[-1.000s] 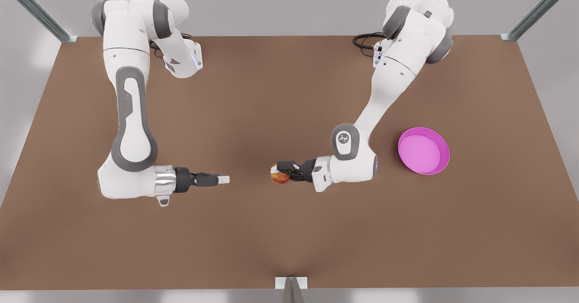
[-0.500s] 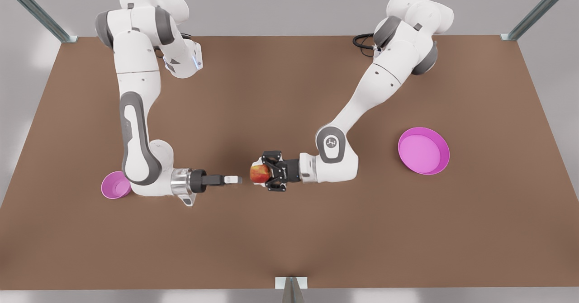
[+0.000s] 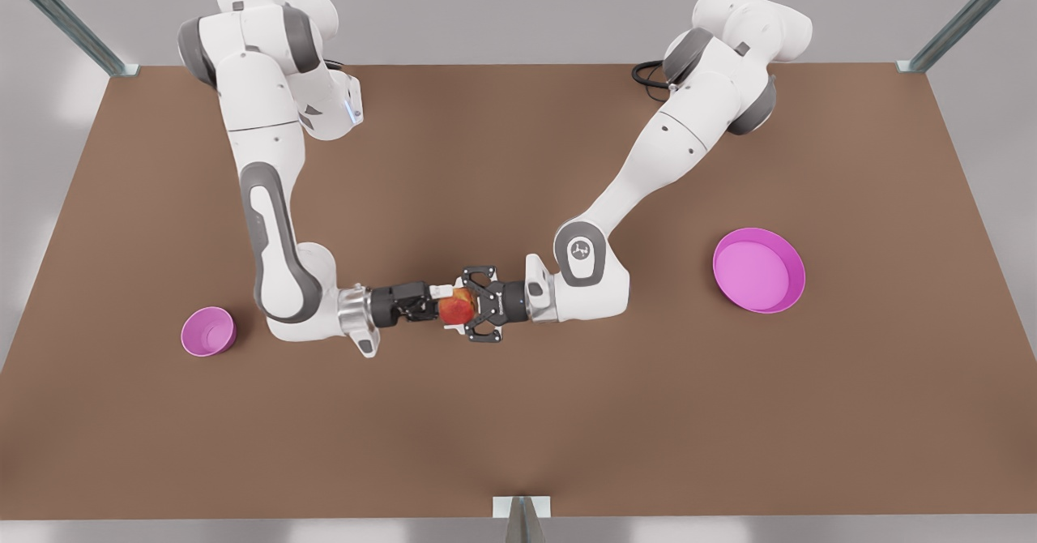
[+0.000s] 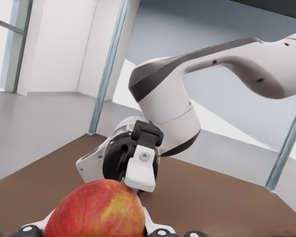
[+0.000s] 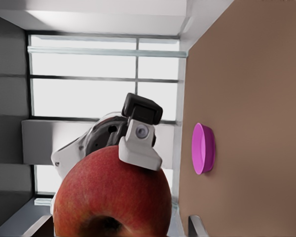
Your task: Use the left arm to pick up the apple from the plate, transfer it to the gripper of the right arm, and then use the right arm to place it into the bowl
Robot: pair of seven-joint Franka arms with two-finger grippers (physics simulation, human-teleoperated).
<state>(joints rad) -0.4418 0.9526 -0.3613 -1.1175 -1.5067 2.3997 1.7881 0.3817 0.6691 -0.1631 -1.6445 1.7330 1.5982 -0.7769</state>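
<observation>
Where half a second ago a gap of bare table (image 3: pixel 518 429) lay between the two grippers, we now see them meeting at the apple (image 3: pixel 454 308), above the table's middle. The left gripper (image 3: pixel 463 312), on the arm at the front view's right, is clamped on the apple, its black linkage spread to either side of the fruit. In the right wrist view one of its white fingertips (image 5: pixel 140 148) lies flat against the red skin. This gripper has shifted a little toward the front view's left since the earlier frame.

The right gripper (image 3: pixel 437 304), behind its silver collar (image 3: pixel 354 322), has travelled farther, toward the front view's right. It now meets the apple from the side opposite the left gripper. We cannot tell whether it has yet taken hold of the fruit.

As the right arm's elbow has swung away, the bowl (image 3: pixel 208 331) now stands fully uncovered near the table's edge at the front view's left, where it was half hidden before.

The plate (image 3: pixel 790 300) rests unchanged at the front view's right, well apart from the apple. We see it edge-on in the right wrist view.
</observation>
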